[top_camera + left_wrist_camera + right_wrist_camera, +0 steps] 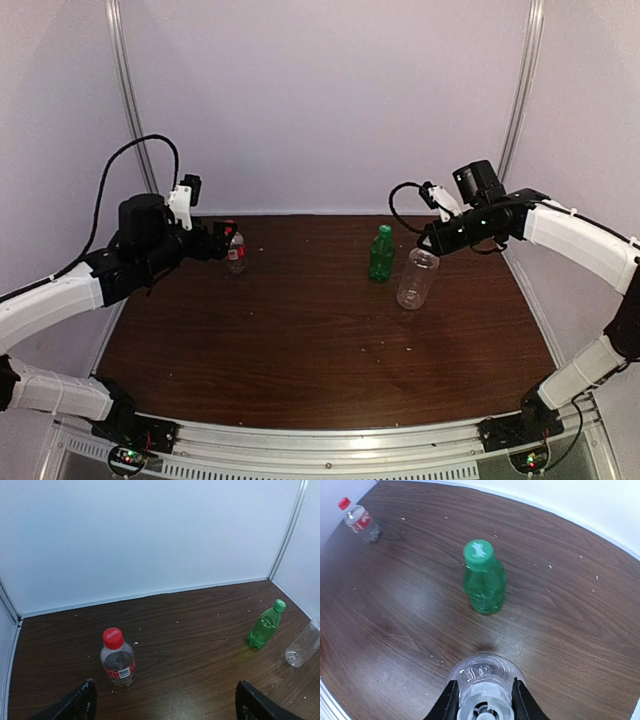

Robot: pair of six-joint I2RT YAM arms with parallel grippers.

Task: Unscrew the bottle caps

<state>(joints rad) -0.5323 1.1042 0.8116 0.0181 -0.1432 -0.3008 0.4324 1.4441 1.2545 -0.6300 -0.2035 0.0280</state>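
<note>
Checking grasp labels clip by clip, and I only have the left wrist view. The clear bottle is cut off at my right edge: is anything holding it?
Observer: Yes. The right wrist view shows the right gripper with a finger on each side of the white cap on the clear bottle.
Operator: Is that bottle upright?
Observer: In the top view it leans slightly, top toward the right gripper, while the green bottle beside it stands straight.
Operator: How near is my gripper to the red-label bottle?
Observer: The top view puts the left gripper close on its left; contact I cannot tell.
</note>
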